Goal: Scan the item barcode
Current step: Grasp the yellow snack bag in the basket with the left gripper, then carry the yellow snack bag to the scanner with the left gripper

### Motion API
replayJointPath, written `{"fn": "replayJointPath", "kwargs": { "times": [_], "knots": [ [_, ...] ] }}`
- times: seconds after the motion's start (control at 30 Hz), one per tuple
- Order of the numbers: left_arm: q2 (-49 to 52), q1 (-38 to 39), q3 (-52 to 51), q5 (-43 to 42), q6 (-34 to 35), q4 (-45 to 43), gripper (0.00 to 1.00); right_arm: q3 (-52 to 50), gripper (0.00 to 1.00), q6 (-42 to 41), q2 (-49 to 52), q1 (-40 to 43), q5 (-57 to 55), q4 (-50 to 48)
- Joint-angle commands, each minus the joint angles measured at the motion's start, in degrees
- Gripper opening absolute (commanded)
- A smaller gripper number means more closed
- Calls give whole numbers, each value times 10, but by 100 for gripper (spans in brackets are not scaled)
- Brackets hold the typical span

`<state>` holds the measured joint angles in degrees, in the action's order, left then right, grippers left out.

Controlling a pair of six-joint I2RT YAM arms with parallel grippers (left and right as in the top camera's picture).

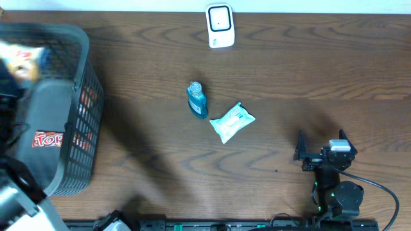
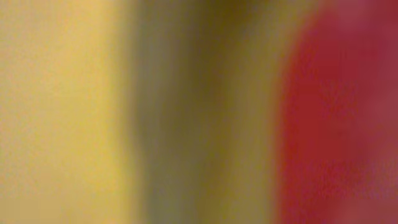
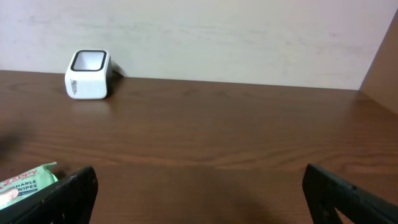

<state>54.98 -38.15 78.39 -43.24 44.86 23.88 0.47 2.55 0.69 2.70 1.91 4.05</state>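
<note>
Items for scanning lie in two places: some in the basket (image 1: 87, 122) at the left end of the table (image 1: 289, 64), two out on the bare wood near the middle. The dark mesh basket holds a pack with a red label (image 1: 48, 139); above its far corner is a blurred orange-and-white packet (image 1: 22, 58).

The left arm (image 1: 16, 192) reaches over the basket, smeared by motion. The left gripper's jaws are pressed together, and its wrist camera is filled by an out-of-focus yellow and red surface very close to the lens. It pinches the orange-and-white packet.

The right gripper (image 1: 321, 138) sits near the front right of the table, fingers spread wide with nothing between them. The wipes pack (image 1: 232, 122) lies flat, beyond it and to its left, apart from it; in the right wrist view a corner of the pack shows just past the left finger. The blue bottle (image 1: 197, 99) lies just beside the pack, further left. The white barcode scanner (image 1: 219, 25) stands at the far edge, well apart from both grippers.
</note>
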Motion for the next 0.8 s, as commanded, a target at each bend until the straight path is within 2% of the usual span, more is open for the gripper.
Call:
{"fn": "replayJointPath", "kwargs": {
  "times": [0.0, 0.1, 0.2, 0.37, 0.47, 0.53, 0.63, 0.77],
  "knots": [
    [-16, 101, 5, -201, -72, -28, 8, -2, 99, -5, -2, -5, -1, 2],
    [-21, 236, 4, -206, -163, -24, 8, -2, 99, -5, -2, -5, -1, 2],
    [-9, 377, -5, -163, -230, -23, 8, -2, 99, -5, -2, -5, -1, 2],
    [73, 622, -20, 73, -247, -22, 8, -2, 99, -5, -2, -5, -1, 2],
    [160, 734, -20, 191, -247, -48, 8, -2, 99, -5, -2, -5, -1, 2],
    [228, 789, -20, 219, -247, -82, 8, -2, 99, -5, -2, -5, -1, 2],
    [331, 834, -20, 219, -247, -129, 8, -2, 99, -5, -2, -5, -1, 2],
    [433, 842, -20, 219, -214, -148, 8, -2, 99, -5, -2, -5, -1, 2]
  ]
}}
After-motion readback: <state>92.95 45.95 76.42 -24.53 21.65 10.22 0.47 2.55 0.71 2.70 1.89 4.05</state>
